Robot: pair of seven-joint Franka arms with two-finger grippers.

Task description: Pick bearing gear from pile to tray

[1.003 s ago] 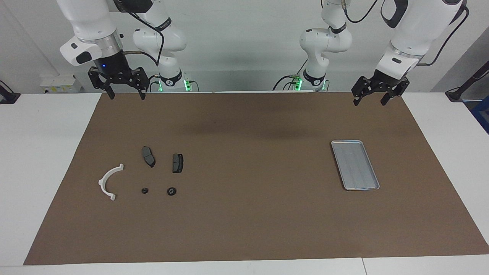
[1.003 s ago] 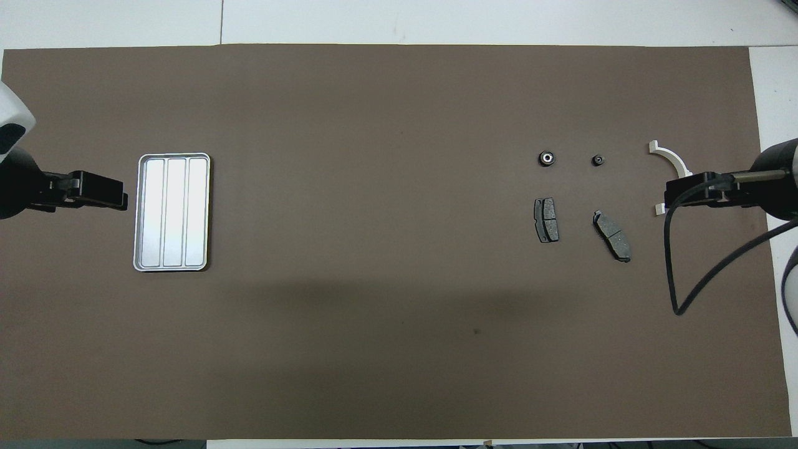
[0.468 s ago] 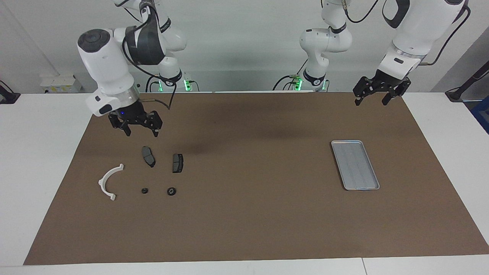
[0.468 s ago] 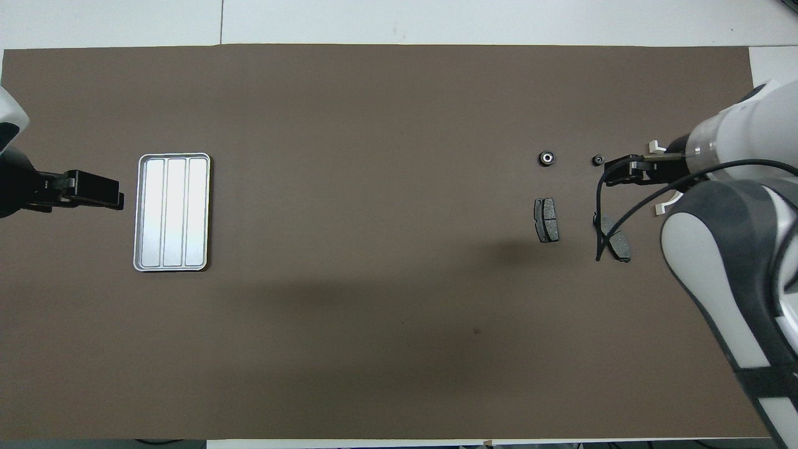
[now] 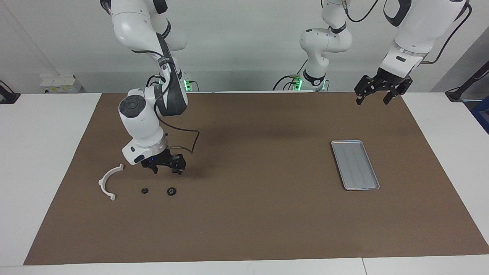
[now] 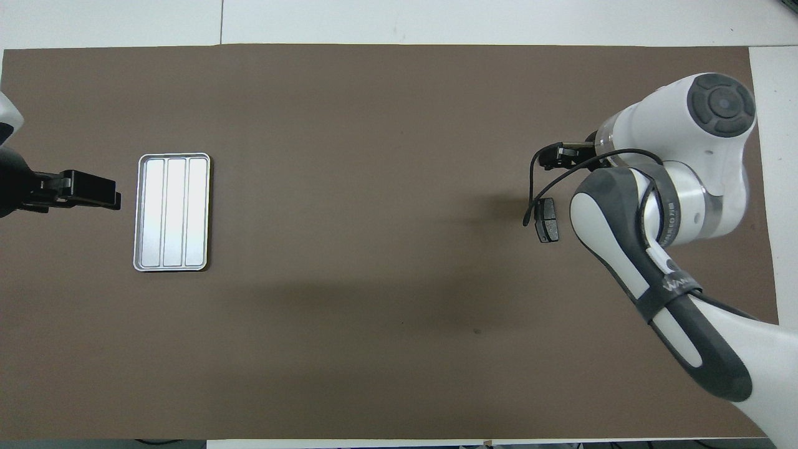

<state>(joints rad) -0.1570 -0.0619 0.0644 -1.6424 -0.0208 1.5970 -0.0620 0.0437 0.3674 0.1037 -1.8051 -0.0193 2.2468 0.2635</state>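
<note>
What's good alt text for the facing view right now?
The right gripper, open, hangs low over the brown mat just above two small black round pieces, with a white curved bracket beside them. The silver tray lies empty toward the left arm's end, where the left gripper waits open, raised.

The pile lay toward the right arm's end of the table, the tray well apart toward the left arm's end.
</note>
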